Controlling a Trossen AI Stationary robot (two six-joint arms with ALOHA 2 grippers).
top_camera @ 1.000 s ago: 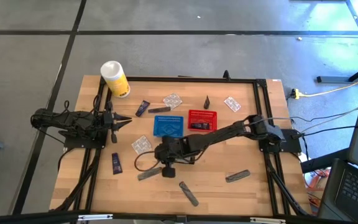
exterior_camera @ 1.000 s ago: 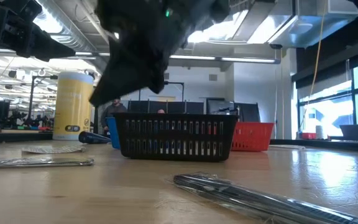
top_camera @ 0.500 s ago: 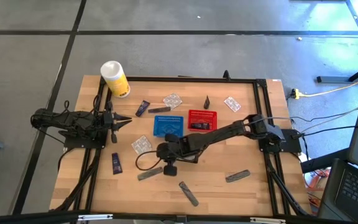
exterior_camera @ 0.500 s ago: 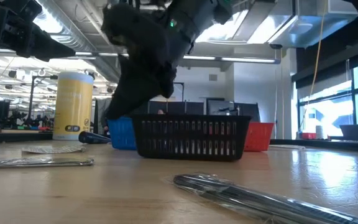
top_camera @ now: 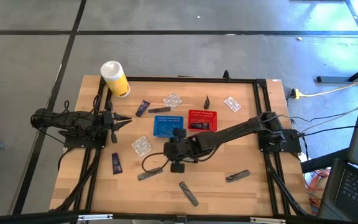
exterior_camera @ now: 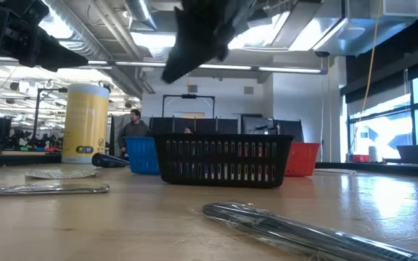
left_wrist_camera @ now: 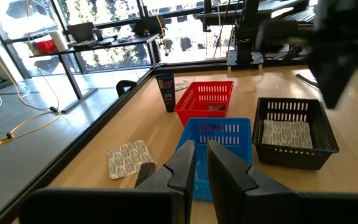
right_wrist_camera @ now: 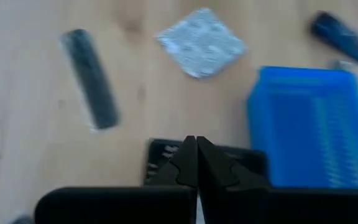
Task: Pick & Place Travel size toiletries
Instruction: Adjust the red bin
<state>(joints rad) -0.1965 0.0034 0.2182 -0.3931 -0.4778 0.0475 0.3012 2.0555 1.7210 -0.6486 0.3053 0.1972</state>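
Note:
My right gripper (right_wrist_camera: pixel 194 155) is shut and hangs above the black mesh basket (exterior_camera: pixel 223 159), just near of the blue basket (top_camera: pixel 168 125); in the low view it (exterior_camera: pixel 194 36) is well clear of the rim. The black basket (left_wrist_camera: pixel 297 134) holds a clear crinkly packet (left_wrist_camera: pixel 288 132). Toiletries lie flat on the table: grey tubes (top_camera: pixel 149 174) (top_camera: pixel 188 193) (top_camera: pixel 237 176), navy tubes (top_camera: pixel 115 163) (top_camera: pixel 143 107), clear packets (top_camera: pixel 140 144) (top_camera: pixel 172 99). My left gripper (top_camera: pixel 122 120) waits at the table's left, open by a narrow gap (left_wrist_camera: pixel 201 168).
A red basket (top_camera: pixel 202 119) with a dark item stands right of the blue one. The white-and-yellow canister (top_camera: pixel 115 78) is at the far left corner. A black frame (top_camera: pixel 185 79) rims the table. A person stands in the room behind (exterior_camera: pixel 131 127).
My right gripper has moved toward the table's right and then risen, staying shut. The black basket slid a short way toward the table's right in the first half second, then stayed put as the gripper lifted away.

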